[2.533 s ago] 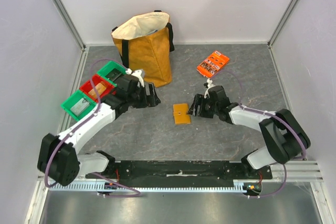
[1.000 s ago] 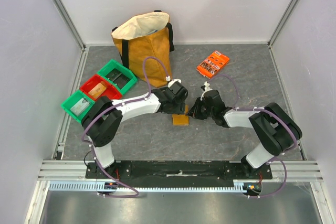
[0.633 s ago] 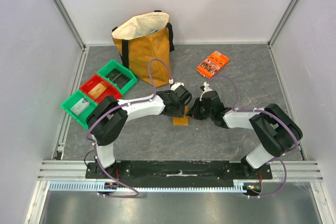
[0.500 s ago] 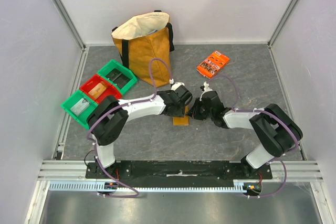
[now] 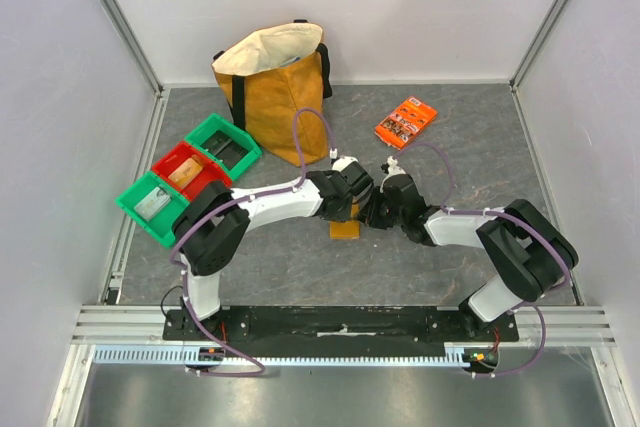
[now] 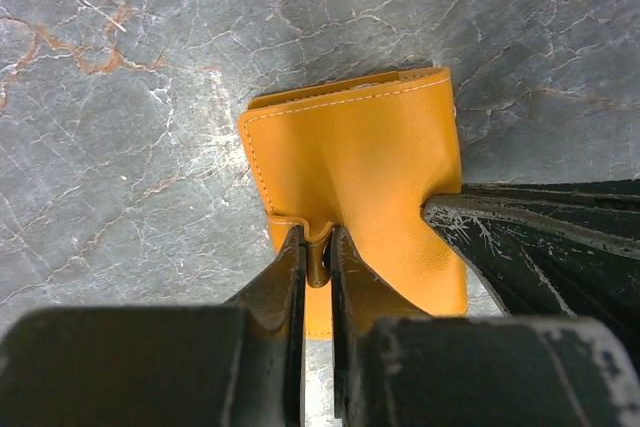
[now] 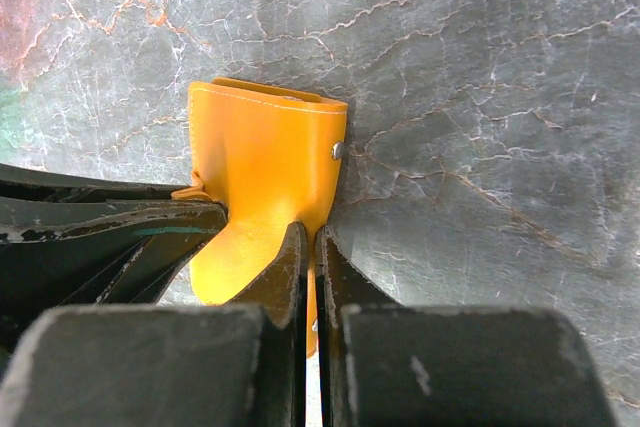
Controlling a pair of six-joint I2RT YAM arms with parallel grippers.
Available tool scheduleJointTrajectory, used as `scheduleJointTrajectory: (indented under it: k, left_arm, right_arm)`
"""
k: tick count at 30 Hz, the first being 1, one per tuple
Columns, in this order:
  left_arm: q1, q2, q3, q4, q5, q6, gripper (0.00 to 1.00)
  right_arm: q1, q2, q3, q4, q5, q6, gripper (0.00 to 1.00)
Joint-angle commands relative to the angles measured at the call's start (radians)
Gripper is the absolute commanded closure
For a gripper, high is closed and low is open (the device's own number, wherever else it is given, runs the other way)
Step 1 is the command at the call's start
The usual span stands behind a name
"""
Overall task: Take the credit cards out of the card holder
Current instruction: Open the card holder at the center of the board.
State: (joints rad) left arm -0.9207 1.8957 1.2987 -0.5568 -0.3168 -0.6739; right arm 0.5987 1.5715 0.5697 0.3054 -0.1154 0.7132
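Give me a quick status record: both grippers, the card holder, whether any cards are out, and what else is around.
left gripper: shut, pinching a small fold on one edge of the card holder
right gripper: shut on the opposite edge of the holder
card holder: folded, no inner pockets showing, leather puckered between the two grips
credit cards: none visible
nearby: tote bag, orange packet, green and red bins, all apart from the holder

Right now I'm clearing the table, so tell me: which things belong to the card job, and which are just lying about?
Job: card holder; left gripper and right gripper, both shut on it. No cards showing.
Lying about: tote bag; orange packet; bins.
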Motion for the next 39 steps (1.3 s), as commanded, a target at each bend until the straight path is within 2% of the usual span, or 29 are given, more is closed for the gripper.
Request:
scheduleJointTrajectory:
  k: [1,6,9,13,16,19,24,32,33,39]
  left_arm:
    - [-0.004,0.016,-0.007,-0.032,-0.057,0.011,0.92]
    - [0.005,-0.038,-0.033,-0.02,-0.062,0.001,0.93]
    - [0.023,-0.093,-0.091,0.027,-0.042,-0.024,0.86]
    - [0.084,-0.216,-0.234,0.161,0.06,-0.076,0.76]
    - [0.138,-0.3,-0.35,0.273,0.148,-0.116,0.7]
    - [0.175,-0.363,-0.446,0.375,0.218,-0.144,0.64]
    - [0.195,-0.383,-0.51,0.423,0.263,-0.156,0.62]
    - [0.201,-0.397,-0.564,0.48,0.292,-0.176,0.62]
    - [0.203,-0.4,-0.57,0.486,0.292,-0.181,0.62]
    - [0.233,-0.42,-0.598,0.552,0.312,-0.213,0.62]
  right_arm:
    - [0.004,0.004,-0.027,-0.117,0.074,-0.043,1.0]
    - [0.003,0.01,-0.036,-0.117,0.071,-0.038,1.0]
    - [0.003,0.009,-0.039,-0.115,0.066,-0.038,1.0]
    - [0.004,-0.01,-0.033,-0.134,0.072,-0.053,1.0]
    - [0.004,-0.028,-0.013,-0.17,0.085,-0.076,0.94]
    - [0.004,-0.044,0.018,-0.202,0.092,-0.109,0.78]
    - [0.018,-0.074,0.087,-0.294,0.109,-0.188,0.52]
    - [0.154,-0.107,0.265,-0.498,0.304,-0.274,0.05]
    - [0.177,-0.1,0.284,-0.512,0.327,-0.273,0.02]
    - [0.256,-0.022,0.38,-0.574,0.473,-0.242,0.02]
